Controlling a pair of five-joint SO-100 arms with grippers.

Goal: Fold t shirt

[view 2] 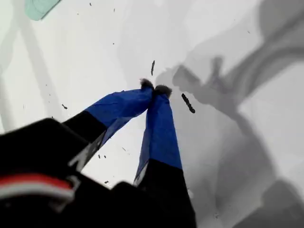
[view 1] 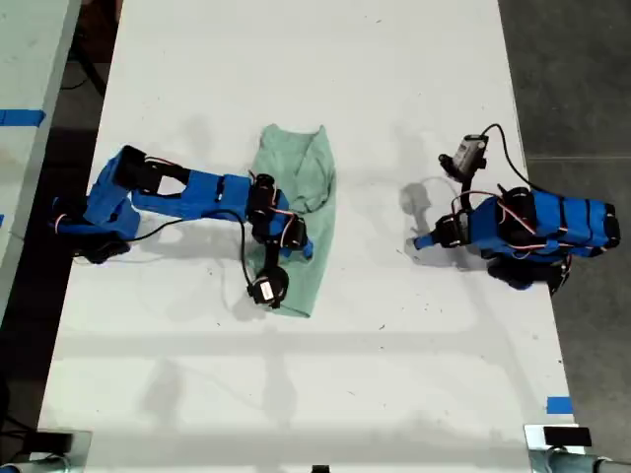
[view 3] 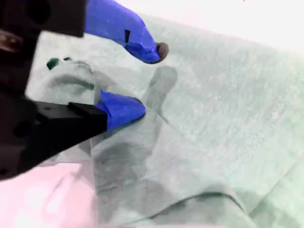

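The t shirt (view 1: 296, 217) lies on the white table (view 1: 315, 374), left of centre in the exterior view, already narrowed to a long wrinkled strip. My second gripper (view 3: 145, 78) hovers over the cloth with jaws parted, gripping nothing. My first gripper (view 2: 154, 89) sits well apart over bare table toward the exterior view's right, its tips pressed together on nothing. Judgement: the step in hand is taking an edge for the next fold. Pinch every layer at the edge, lift low, and carry it squarely over.
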